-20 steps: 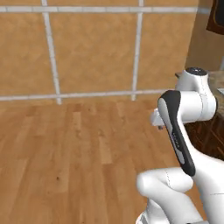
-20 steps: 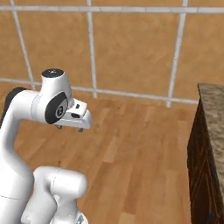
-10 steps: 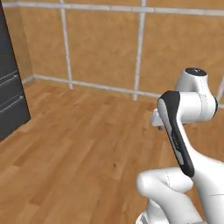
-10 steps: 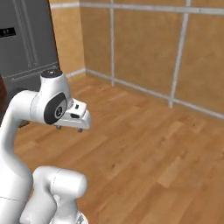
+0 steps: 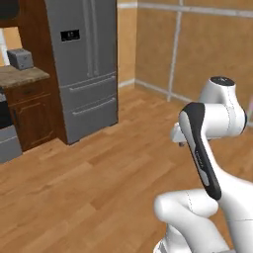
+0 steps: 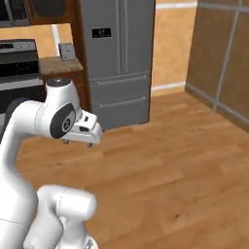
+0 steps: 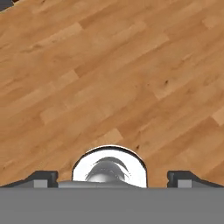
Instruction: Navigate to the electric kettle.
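The arm is folded over the base, and the gripper (image 6: 83, 137) is held above bare wooden floor (image 7: 113, 74). In the hand view its two dark fingertips (image 7: 41, 177) are seen set wide apart at the lower corners, with nothing between them.

Ahead of the gripper and to its left, a grey refrigerator (image 5: 86, 64) is seen against the wall. Further left, a small boxy grey toaster (image 5: 20, 59) is seen on a counter (image 5: 24, 76). The electric kettle cannot be located in these views.
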{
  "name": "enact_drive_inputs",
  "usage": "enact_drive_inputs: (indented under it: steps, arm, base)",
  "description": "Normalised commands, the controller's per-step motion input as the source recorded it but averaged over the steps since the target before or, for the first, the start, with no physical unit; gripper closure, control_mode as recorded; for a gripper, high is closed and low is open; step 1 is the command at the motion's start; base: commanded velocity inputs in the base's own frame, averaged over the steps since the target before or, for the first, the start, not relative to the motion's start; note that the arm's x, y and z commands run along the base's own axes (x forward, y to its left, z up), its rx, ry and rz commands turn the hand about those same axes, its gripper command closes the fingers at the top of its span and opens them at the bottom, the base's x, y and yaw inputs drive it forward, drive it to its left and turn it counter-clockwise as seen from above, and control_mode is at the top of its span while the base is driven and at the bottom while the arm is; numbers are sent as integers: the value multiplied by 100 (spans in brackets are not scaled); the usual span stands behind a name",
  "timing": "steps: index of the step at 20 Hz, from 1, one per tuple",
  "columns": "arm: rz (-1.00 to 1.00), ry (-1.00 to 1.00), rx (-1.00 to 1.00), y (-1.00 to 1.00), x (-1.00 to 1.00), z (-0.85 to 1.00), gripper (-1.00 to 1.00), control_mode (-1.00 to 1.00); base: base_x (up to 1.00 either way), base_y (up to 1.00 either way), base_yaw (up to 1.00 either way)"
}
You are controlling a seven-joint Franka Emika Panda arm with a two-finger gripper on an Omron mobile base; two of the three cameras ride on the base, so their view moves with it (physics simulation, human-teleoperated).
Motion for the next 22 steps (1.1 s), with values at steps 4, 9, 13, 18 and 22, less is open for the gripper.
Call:
enact_drive_inputs:
  steps: [4, 9, 13, 18, 22]
  arm:
    - [0, 0, 0, 0, 0, 0, -100, 100]
    - [0, 0, 0, 0, 0, 0, -100, 100]
    - [0, 0, 0, 0, 0, 0, -100, 100]
    - [0, 0, 0, 0, 0, 0, -100, 100]
    - [0, 0, 0, 0, 0, 0, -100, 100]
  base:
    - [88, 4, 67]
    - [96, 11, 64]
    - [100, 19, 62]
    - [100, 20, 61]
    - [100, 16, 60]
